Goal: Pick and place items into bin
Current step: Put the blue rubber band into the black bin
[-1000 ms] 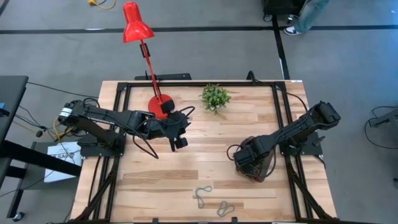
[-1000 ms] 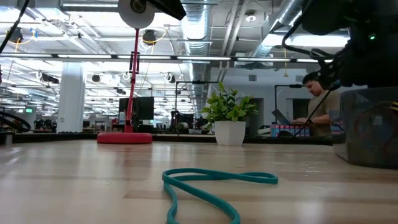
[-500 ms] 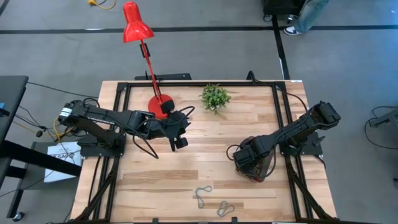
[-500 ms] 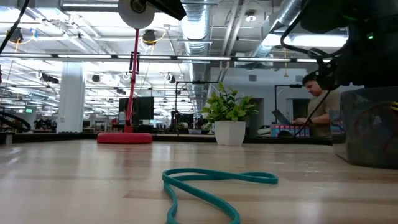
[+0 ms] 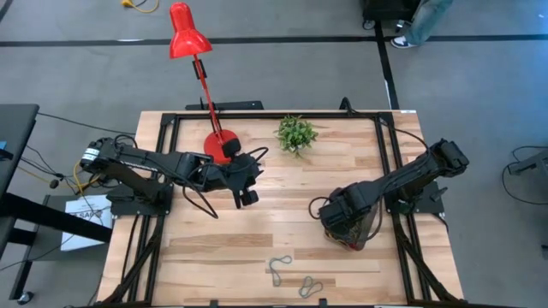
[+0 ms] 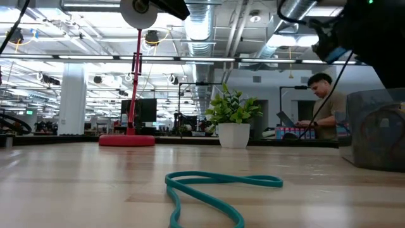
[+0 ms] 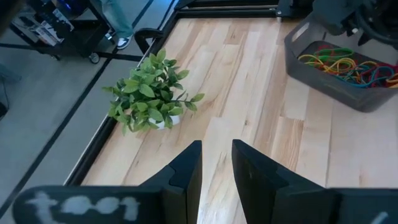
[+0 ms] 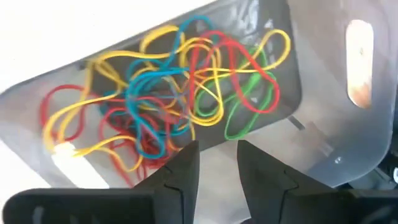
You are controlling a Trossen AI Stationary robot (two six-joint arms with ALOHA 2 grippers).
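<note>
While two grey-blue loops (image 5: 291,276) are lying on the tabletop (image 5: 282,197) near its front edge, well apart from both arms, the right end effector (image 8: 216,163) is hanging directly over the bin (image 5: 353,228) toward the right side. Its two dark fingers (image 8: 180,171) are standing apart with a narrow gap between them, and nothing is sitting between them; they are pointing down at a tangle of red, yellow, green and blue bands (image 8: 180,93) lying inside the dark see-through container. In the low view a teal loop (image 6: 215,190) is lying closest to the camera, with the bin's wall showing at the right edge.

Farther back, the left end effector (image 7: 216,171) is hovering above bare wood at mid-left, its fingers likewise parted a little and gripping nothing. Beyond it, the red lamp's base (image 5: 219,145) and a small green plant (image 5: 296,133) are standing near the far edge. A person (image 6: 326,104) is sitting in the room behind.
</note>
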